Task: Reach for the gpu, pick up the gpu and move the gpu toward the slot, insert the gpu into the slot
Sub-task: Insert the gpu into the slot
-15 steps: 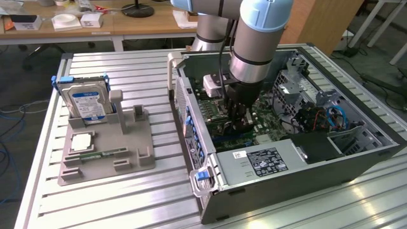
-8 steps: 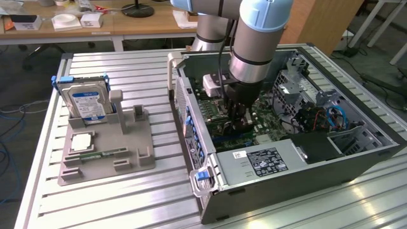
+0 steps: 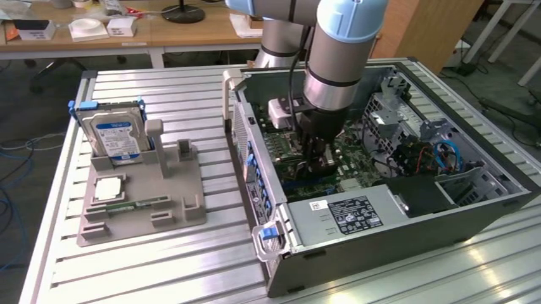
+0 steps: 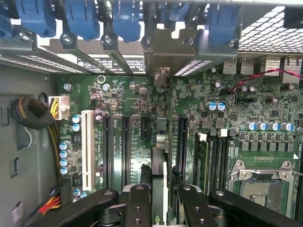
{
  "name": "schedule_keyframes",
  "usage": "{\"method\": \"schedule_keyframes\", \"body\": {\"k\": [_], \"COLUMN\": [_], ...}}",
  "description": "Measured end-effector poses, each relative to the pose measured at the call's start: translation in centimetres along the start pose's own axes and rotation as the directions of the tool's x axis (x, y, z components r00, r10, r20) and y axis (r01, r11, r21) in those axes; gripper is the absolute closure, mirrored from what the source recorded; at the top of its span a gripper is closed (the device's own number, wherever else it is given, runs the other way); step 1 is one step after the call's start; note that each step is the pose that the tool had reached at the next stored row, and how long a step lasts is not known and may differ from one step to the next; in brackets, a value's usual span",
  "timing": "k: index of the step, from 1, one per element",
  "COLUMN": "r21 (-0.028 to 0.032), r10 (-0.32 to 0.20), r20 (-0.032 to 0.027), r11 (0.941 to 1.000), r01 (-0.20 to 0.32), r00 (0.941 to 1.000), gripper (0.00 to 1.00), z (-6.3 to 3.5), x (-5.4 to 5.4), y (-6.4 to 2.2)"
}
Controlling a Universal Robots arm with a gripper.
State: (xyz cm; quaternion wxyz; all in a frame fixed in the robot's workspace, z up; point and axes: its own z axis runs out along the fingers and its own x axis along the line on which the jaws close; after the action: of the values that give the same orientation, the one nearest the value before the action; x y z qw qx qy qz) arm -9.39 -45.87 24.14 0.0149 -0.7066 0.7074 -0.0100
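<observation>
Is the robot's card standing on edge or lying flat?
On edge: the card stands thin and upright in the gripper, square to the green board.

The exterior view looks down at a slant from high beside the ribbed aluminium table (image 3: 169, 266). It stands far enough back to take in the whole open grey metal computer case (image 3: 381, 253) lying on its side and the pale blue and grey robot arm (image 3: 343, 57) reaching into it. The wrist view sits close above the black gripper (image 4: 163, 205), facing straight down along it into the case. Both views share the green motherboard (image 4: 128, 94) and the row of blue plastic card clips (image 4: 125, 19) at the case wall.
</observation>
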Motion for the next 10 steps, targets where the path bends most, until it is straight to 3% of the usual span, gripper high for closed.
{"method": "schedule_keyframes", "body": {"k": [10], "r21": [-0.0005], "r10": [0.002], "r20": [-0.0006], "r11": [1.0000], "r01": [-0.002], "r00": [1.0000], "gripper": [0.74], "z": [0.05], "x": [0.01], "y": [0.21]}}
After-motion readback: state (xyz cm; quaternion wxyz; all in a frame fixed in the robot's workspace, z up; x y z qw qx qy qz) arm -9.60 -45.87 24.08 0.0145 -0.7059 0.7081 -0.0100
